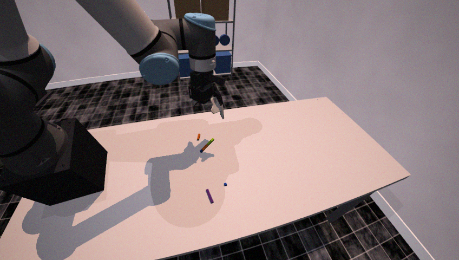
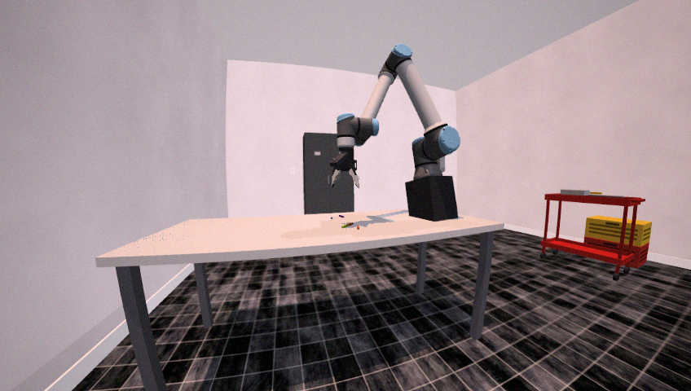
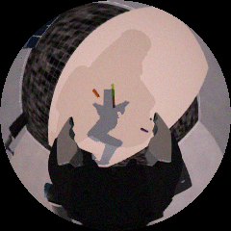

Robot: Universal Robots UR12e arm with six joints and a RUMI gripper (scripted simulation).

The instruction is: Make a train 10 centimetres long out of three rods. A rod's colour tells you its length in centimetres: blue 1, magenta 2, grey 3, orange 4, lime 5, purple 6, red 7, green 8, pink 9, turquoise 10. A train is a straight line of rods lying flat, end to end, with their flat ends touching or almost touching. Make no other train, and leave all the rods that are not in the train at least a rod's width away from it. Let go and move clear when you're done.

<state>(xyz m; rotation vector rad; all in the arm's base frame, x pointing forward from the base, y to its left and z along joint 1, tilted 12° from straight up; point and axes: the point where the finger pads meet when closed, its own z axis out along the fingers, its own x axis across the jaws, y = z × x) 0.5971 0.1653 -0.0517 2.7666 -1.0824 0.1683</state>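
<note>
My gripper hangs open and empty high above the back of the table; it also shows in the exterior view and in the wrist view. Below it a lime rod and an orange rod lie flat in one straight line, end to end, with what looks like a small blue piece at the near end. The line shows in the wrist view. A second, loose orange rod lies apart to its left. A purple rod and a blue cube lie nearer the front edge.
The arm's black base block stands on the table's left end. A shelf unit stands on the floor behind the table. A red cart stands far off to the side.
</note>
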